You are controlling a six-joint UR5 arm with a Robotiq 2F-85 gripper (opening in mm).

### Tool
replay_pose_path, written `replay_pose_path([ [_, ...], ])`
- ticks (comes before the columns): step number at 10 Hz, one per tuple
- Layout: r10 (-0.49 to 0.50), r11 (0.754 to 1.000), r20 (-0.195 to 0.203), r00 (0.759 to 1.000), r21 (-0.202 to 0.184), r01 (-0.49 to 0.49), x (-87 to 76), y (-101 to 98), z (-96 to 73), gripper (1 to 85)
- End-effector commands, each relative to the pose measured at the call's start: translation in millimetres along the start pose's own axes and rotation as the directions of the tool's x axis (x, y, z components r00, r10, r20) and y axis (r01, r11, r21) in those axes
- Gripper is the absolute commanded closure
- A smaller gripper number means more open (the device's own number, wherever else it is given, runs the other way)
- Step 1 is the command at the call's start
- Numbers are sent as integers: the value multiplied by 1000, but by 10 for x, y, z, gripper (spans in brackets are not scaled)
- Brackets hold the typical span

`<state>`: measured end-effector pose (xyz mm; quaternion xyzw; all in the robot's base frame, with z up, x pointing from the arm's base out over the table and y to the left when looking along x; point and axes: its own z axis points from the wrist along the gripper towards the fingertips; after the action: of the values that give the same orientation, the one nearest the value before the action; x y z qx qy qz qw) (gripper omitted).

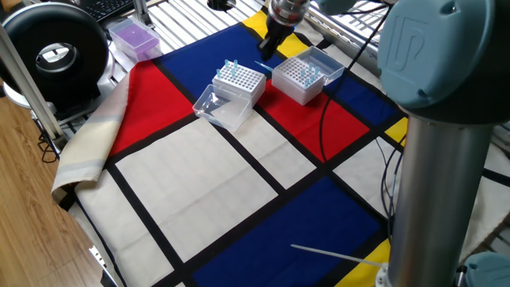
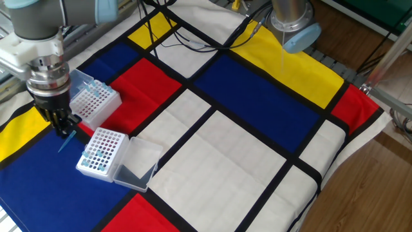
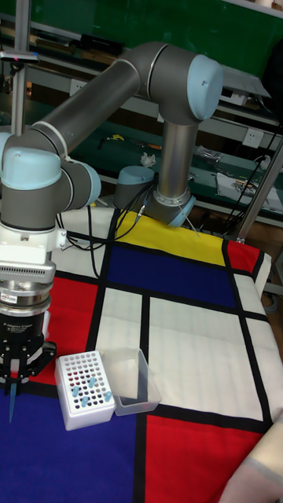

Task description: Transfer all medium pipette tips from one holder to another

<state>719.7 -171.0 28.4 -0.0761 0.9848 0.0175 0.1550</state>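
Medium pipette tips [image 2: 95,87]: slender pale-blue translucent cones, several upright in white perforated boxes [image 2: 94,103], one [image 3: 14,401] lying loose on the cloth below the gripper [image 3: 16,380] jaws.

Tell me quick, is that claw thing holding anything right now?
Gripper: empty, above one pale-blue pipette tip, which lies loose on the blue cloth.

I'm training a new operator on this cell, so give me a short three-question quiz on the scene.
1. True or false: both white tip boxes have their clear lids open.
2. The loose pipette tip lies on which patch of the cloth? A red, B blue, C yellow.
3. Which part of the robot is nearest that tip?
Key: 1 true; 2 B; 3 the gripper.
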Motion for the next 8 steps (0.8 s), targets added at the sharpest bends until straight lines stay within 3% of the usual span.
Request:
replay_pose_path([
  [1,17,1000,4,1000,-23,-17,70,29,21,647],
  [4,21,999,2,1000,-50,-21,136,75,58,640],
  [8,1,998,-18,1000,-57,-2,221,15,56,623],
])
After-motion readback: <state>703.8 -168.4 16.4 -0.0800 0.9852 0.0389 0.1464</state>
